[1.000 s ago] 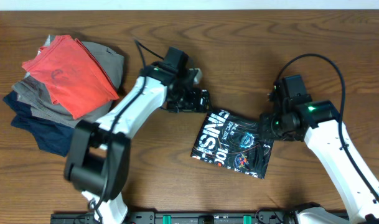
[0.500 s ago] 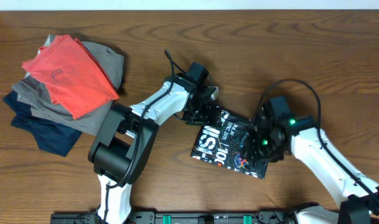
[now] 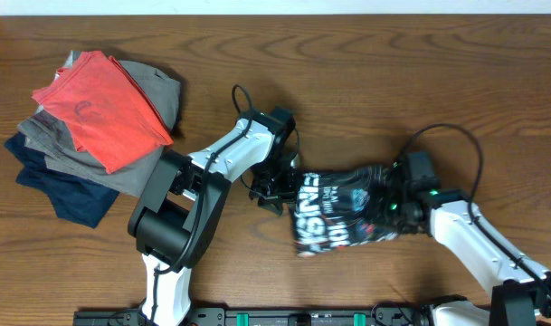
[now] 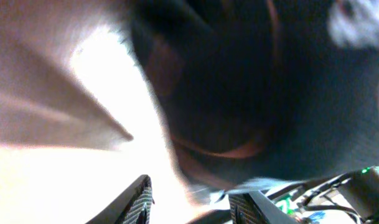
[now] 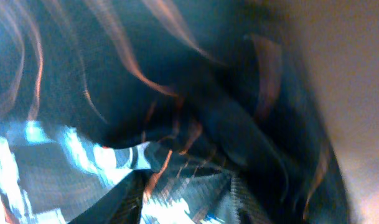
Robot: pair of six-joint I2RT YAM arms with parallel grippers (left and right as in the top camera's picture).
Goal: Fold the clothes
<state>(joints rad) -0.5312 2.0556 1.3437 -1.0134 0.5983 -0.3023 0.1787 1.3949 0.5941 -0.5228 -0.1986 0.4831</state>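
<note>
The black jersey [image 3: 343,210], with orange lines and white lettering, lies bunched on the table between my two grippers. My left gripper [image 3: 273,192] is at its left edge. In the left wrist view the fingers [image 4: 195,202] stand apart over bright table, with blurred black fabric [image 4: 270,93] just beyond them. My right gripper [image 3: 391,206] is at the jersey's right end. In the right wrist view its fingers [image 5: 186,199] have jersey fabric [image 5: 177,93] between them, and the cloth fills the frame.
A pile of folded garments sits at the far left: a red shirt [image 3: 99,109] on top of grey [image 3: 157,91] and navy [image 3: 58,190] pieces. The table's front edge with a black rail [image 3: 257,317] runs along the bottom.
The jersey went from a flat folded rectangle to a bunched, wider heap. My left gripper slid to its left edge. My right gripper moved down with the cloth.
</note>
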